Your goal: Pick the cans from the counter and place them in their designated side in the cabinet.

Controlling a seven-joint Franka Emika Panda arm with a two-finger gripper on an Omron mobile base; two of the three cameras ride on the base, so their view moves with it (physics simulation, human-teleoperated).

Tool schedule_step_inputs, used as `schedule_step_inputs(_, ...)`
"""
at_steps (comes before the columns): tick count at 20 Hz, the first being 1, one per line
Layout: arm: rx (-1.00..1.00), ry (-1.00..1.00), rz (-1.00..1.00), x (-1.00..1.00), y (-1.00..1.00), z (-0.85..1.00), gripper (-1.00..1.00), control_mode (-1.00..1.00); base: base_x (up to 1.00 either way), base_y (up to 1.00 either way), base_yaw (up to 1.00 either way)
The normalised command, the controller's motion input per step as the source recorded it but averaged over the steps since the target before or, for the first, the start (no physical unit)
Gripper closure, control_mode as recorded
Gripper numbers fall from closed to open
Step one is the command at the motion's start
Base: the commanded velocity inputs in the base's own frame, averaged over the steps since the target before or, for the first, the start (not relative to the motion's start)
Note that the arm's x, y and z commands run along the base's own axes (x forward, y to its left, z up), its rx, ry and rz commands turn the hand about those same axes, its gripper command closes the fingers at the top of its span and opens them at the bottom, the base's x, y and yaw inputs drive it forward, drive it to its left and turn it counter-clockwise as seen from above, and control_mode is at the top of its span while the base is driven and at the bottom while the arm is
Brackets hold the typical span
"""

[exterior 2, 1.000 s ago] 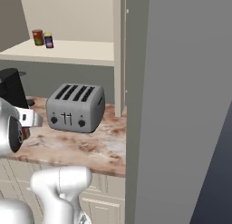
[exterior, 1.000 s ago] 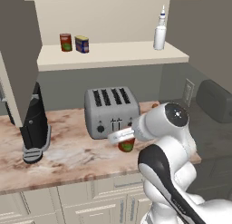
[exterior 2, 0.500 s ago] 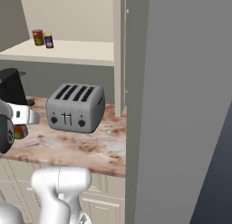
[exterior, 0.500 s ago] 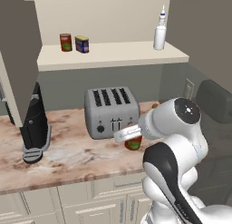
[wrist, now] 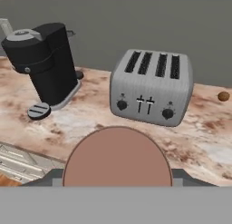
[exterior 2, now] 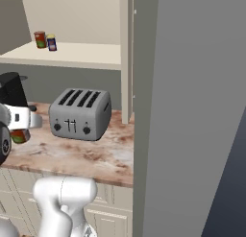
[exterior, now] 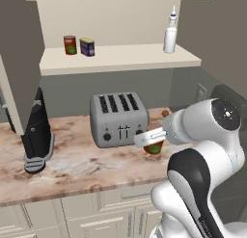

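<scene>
Claw (exterior: pixel 153 138) clenched on the red-brown can (exterior: pixel 154 148), just above the tabletop (exterior: pixel 87 167) at four o'clock of the toaster (exterior: pixel 118 119). Likely light, rigid, smooth-walled and slippery; best squeezed mid-height across the sides. Farther, at eleven o'clock, two cans (exterior: pixel 79 46) on the cabinet (exterior: pixel 125 59) shelf.

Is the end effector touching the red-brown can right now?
Touching. In the hand view the can's round top sits between the end effector fingers; the left base view shows it raised off the counter.

The counter (exterior: pixel 87 169) carries a toaster (exterior: pixel 118 119) and a black coffee machine (exterior: pixel 36 136).
</scene>
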Motion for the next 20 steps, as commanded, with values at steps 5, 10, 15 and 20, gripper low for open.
schedule_step_inputs(5, 0.03, -0.11, 0.00, -0.11, -0.11, 0.26, 1.00, -1.00, 0.00, 0.00, 0.00)
schedule_step_inputs(10, 0.03, -0.11, 0.00, -0.02, -0.07, 0.27, 1.00, -1.00, 0.00, 0.00, 0.00)
schedule_step_inputs(15, 0.03, -0.10, 0.00, 0.00, -0.05, 0.28, 1.00, -1.00, 0.00, 0.00, 0.00)
schedule_step_inputs(20, 0.02, -0.11, 0.00, 0.00, -0.05, 0.33, 1.00, -1.00, 0.00, 0.00, 0.00)
